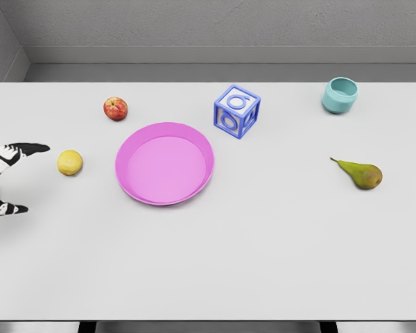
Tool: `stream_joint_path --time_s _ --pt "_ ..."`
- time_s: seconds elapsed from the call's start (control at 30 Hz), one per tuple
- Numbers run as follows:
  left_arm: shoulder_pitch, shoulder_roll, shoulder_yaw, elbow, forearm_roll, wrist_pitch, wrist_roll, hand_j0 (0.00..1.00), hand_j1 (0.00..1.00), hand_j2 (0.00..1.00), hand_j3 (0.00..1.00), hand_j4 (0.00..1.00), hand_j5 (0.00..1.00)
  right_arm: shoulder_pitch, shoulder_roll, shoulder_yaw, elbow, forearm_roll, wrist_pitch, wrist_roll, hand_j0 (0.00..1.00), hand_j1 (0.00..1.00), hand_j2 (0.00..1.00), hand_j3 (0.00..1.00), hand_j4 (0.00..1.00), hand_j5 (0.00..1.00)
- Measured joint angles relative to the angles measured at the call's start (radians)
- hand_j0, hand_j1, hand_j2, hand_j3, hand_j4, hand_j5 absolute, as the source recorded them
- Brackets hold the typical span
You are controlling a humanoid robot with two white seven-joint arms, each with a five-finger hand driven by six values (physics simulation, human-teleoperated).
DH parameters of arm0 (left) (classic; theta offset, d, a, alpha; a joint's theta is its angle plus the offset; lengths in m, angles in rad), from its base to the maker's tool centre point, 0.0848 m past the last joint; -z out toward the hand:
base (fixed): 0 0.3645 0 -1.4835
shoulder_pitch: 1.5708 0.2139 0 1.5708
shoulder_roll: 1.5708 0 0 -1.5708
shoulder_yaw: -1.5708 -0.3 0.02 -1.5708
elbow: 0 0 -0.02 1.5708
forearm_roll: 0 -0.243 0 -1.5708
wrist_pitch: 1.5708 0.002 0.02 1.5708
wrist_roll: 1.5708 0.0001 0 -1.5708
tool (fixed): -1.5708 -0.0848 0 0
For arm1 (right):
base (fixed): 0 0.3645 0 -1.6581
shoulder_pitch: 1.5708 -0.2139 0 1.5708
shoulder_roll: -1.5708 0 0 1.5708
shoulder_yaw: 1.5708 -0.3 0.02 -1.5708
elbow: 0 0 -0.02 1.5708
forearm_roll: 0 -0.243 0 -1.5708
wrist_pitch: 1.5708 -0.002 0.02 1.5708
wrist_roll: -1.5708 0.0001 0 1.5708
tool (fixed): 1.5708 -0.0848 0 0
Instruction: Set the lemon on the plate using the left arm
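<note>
- The left hand (7, 177) peeks in at the left edge of the white table (263, 250). Its fingers are spread wide and it holds nothing.
- The lemon (70, 162) sits on the table just to the right of the hand, not touching it.
- The pink plate (135, 186) lies further right, near the lemon, with nothing in it.
- A red apple (115, 108) sits behind the lemon.
- Far off are a blue block (236, 111), a teal cup (340, 95) and a pear (362, 174).
</note>
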Motion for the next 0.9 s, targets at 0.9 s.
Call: stream_joint_path --time_s 0.9 --pt "-0.385 -0.132 -0.151 0.032 -0.450 -0.001 -0.205 1.00 1.00 1.00 1.00 1.00 1.00 0.002 0.000 0.000 0.001 0.000 0.000 0.000 1.00 1.00 1.00 1.00 1.00 1.00"
